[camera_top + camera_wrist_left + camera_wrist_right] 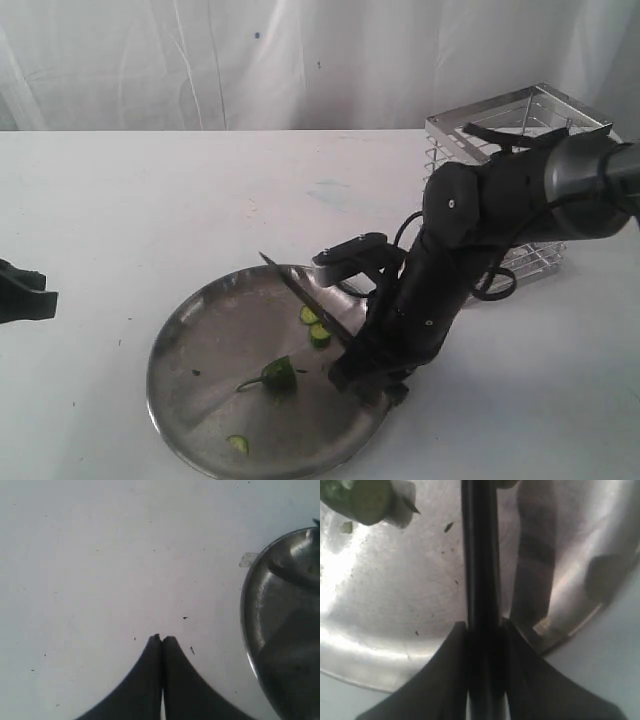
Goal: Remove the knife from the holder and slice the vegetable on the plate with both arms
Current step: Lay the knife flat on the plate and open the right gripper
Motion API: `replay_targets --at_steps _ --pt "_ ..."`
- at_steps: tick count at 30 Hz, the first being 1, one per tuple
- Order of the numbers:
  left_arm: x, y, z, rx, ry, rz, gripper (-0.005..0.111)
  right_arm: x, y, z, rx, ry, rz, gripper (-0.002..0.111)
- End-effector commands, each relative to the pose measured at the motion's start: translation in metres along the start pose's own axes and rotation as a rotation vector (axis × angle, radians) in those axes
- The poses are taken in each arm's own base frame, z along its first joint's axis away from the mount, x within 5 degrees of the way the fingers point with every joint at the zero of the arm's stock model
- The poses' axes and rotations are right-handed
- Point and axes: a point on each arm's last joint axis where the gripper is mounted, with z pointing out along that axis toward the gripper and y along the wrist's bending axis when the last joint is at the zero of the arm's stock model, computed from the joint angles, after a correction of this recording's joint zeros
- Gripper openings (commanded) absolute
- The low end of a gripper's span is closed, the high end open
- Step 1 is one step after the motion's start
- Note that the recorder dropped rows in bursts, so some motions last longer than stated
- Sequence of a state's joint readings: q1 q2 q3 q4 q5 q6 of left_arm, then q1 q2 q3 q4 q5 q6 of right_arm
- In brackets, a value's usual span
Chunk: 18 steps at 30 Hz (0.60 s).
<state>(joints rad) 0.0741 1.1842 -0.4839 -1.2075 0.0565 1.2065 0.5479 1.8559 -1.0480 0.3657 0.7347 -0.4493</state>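
Plate (195,345): steel, scuffed, on the white table (140,200), nearest the camera. One cut slice (238,443) lies by the plate's near rim. The green pepper (279,376), stem attached, lies around the plate's middle. Two more slices (311,315) lie side by side toward the plate's far right part, just beside the knife.

Knife (298,292): black, with the blade slanting over the plate's far right part and the tip reaching past the far rim. Whether the edge touches the plate cannot be told.

Right pincer (482,626): clamped on the knife handle at the plate's right rim, one finger on each side.

Left pincer (162,640): fingers pressed together, holding nothing, over bare table left of the plate, well apart from the pepper.

Wire holder (520,125): upright beyond the plate to the far right, behind the right arm (480,210).
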Motion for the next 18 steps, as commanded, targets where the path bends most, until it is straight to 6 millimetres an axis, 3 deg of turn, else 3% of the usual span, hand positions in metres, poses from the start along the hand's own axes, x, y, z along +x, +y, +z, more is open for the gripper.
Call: replay_targets --at_steps 1,8,11,14,18 --pt "-0.001 -0.001 -0.002 0.012 -0.019 -0.072 0.000 -0.010 0.000 0.002 -0.045 -0.022 -0.005 0.012" --pt "-0.001 -0.004 -0.002 0.046 -0.021 -0.100 0.000 -0.012 0.000 0.006 -0.050 -0.036 -0.023 0.037" --pt "-0.001 -0.006 -0.002 0.071 -0.017 -0.096 0.000 -0.015 0.000 0.002 -0.049 -0.048 -0.030 0.040" --pt "-0.001 -0.006 -0.002 0.071 -0.017 -0.096 0.000 -0.022 0.005 -0.015 -0.063 -0.061 -0.054 0.040" --pt "-0.001 -0.011 -0.003 0.119 -0.010 -0.093 0.000 -0.027 0.018 -0.062 -0.081 -0.108 -0.079 0.032"
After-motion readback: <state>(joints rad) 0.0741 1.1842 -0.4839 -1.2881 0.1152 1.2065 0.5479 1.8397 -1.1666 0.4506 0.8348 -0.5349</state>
